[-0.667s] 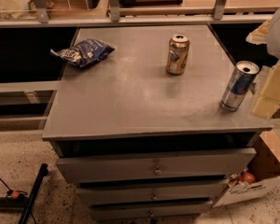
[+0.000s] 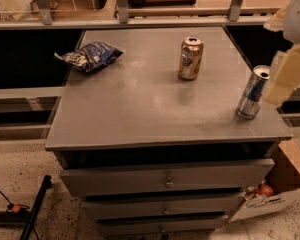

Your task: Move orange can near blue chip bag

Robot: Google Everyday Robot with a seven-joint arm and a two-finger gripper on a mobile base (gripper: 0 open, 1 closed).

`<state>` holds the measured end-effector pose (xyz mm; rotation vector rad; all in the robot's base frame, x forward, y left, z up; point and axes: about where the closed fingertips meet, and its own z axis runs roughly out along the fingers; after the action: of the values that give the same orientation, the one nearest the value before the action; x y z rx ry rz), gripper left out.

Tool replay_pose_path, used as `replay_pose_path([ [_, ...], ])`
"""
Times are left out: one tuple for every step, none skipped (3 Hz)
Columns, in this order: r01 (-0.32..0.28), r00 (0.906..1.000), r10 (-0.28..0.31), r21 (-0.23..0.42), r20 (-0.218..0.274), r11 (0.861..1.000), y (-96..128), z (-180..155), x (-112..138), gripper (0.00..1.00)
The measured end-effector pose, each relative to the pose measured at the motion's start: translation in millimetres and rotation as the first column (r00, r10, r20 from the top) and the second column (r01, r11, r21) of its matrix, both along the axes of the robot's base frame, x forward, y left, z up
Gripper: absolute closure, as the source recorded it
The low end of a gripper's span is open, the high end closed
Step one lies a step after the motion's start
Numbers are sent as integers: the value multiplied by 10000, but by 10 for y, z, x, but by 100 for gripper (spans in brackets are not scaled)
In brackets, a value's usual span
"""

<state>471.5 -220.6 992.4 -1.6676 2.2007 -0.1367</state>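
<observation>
The orange can [image 2: 190, 58] stands upright on the grey cabinet top [image 2: 140, 109], right of centre toward the back. The blue chip bag [image 2: 89, 55] lies flat near the back left corner, well apart from the can. My gripper [image 2: 285, 76] shows only as pale, cream-coloured arm parts at the right edge, to the right of the blue-and-silver can and well right of the orange can. It touches nothing that I can see.
A taller blue-and-silver can [image 2: 252, 92] stands near the right edge of the top. Drawers [image 2: 165, 180] face me below. A cardboard box [image 2: 272, 194] sits on the floor at lower right. A rail with posts [image 2: 122, 4] runs behind the cabinet.
The view has not shifted; the cans and bag have not moved. The pale arm parts at the right edge have moved slightly toward the back.
</observation>
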Motion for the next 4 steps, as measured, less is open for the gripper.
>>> replay_pose_path([
  [432, 9961, -484, 705, 740, 9966, -119, 183, 627, 0],
  [840, 9901, -1013, 1681, 970, 9822, -186, 250, 1165, 0],
  [823, 9812, -1134, 1928, 1563, 9778, -237, 490, 1294, 0],
  [941, 9795, -1327, 2379, 1518, 9667, -233, 414, 1338, 0],
])
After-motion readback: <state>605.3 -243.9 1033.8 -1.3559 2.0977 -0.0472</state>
